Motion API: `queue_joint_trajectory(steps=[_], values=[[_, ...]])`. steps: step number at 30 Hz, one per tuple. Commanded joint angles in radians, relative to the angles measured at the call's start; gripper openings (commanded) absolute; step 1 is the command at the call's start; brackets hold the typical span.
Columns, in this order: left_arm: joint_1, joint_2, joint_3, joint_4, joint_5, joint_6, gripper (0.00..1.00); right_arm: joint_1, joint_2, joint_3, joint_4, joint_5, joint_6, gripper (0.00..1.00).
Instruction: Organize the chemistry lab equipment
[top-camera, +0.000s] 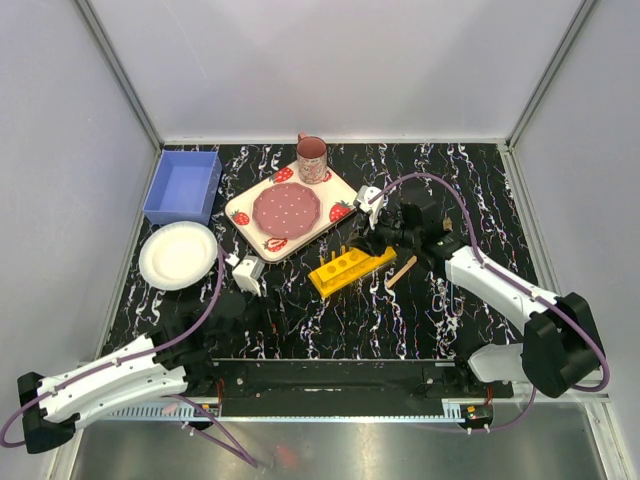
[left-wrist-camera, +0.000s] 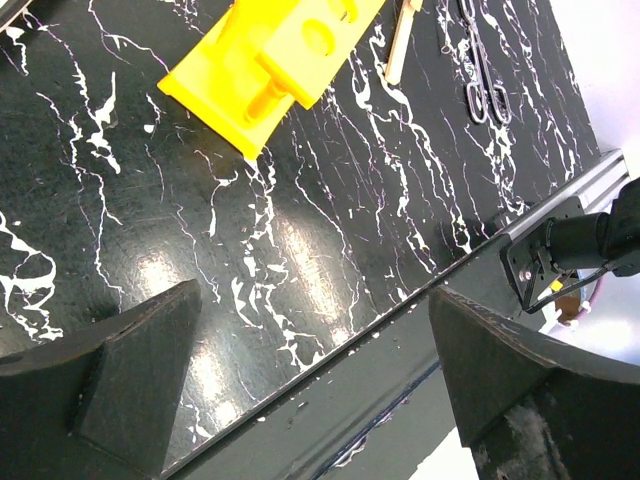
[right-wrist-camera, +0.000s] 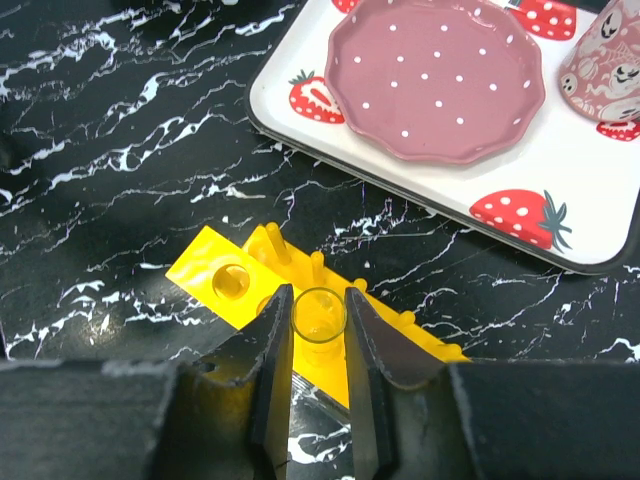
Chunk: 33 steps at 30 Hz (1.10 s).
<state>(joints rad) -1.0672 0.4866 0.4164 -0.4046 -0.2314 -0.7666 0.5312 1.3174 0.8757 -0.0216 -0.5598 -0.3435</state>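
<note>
Top external view: the yellow test-tube rack (top-camera: 350, 268) lies at an angle near the middle of the black marbled tabletop (top-camera: 470, 180). The wooden-handled brush (top-camera: 402, 271) lies just beside its right end. The right fingers (top-camera: 375, 243) hang over the rack's middle. The strawberry tray (top-camera: 340, 190), carrying the pink plate (top-camera: 287, 208), sits just behind the rack, close to the right arm. The pink mug (top-camera: 312, 159) stands at the tray's far corner. The blue bin (top-camera: 182, 185) and white paper plate (top-camera: 178, 255) occupy the left side, well apart from the rack. The left fingers (top-camera: 262, 290) hang well above the tabletop, to the near left of the rack and apart from it.

Left wrist view: the left fingers (left-wrist-camera: 150, 350) are spread to full width with nothing between them, only bare tabletop below. The rack (left-wrist-camera: 270, 60) lies ahead and untouched. Beyond it lie the brush handle (left-wrist-camera: 400, 40) and the slim metal tools (left-wrist-camera: 485, 80). The tabletop's near edge rail (left-wrist-camera: 560, 200) runs along the right.

Right wrist view: the right fingers (right-wrist-camera: 280, 340) are closed on a clear tube (right-wrist-camera: 320, 325), held upright with its open mouth up, directly over the rack (right-wrist-camera: 225, 270). Whether the tube is seated in a hole cannot be told. The tray (right-wrist-camera: 600, 200), plate (right-wrist-camera: 435, 80) and mug (right-wrist-camera: 605, 60) lie beyond the rack
</note>
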Motion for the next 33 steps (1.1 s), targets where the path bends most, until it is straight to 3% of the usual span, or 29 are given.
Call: queue_joint_trajectory(steps=[1,7,10,19,26,29,33], values=[[0.004,-0.002,-0.004,0.061,0.018,0.013,0.99,0.01,-0.021,-0.033,0.104,0.015,0.066,0.27],[0.003,-0.01,-0.01,0.066,0.02,0.016,0.99,0.01,-0.021,-0.046,0.114,-0.005,0.06,0.3],[0.004,-0.005,-0.013,0.088,0.04,0.036,0.99,0.01,-0.029,-0.046,0.083,-0.026,0.035,0.43],[0.003,0.064,0.027,0.138,0.083,0.137,0.98,0.01,-0.06,0.112,-0.219,-0.097,-0.106,0.8],[-0.028,0.19,0.093,0.154,0.104,0.231,0.98,0.01,-0.073,0.284,-0.486,-0.14,-0.244,0.93],[-0.066,0.243,0.128,0.156,0.064,0.263,0.97,0.01,-0.09,0.356,-0.648,-0.167,-0.348,0.95],[-0.128,0.3,0.174,0.159,0.009,0.286,0.95,-0.014,-0.156,0.39,-0.768,-0.176,-0.365,0.99]])
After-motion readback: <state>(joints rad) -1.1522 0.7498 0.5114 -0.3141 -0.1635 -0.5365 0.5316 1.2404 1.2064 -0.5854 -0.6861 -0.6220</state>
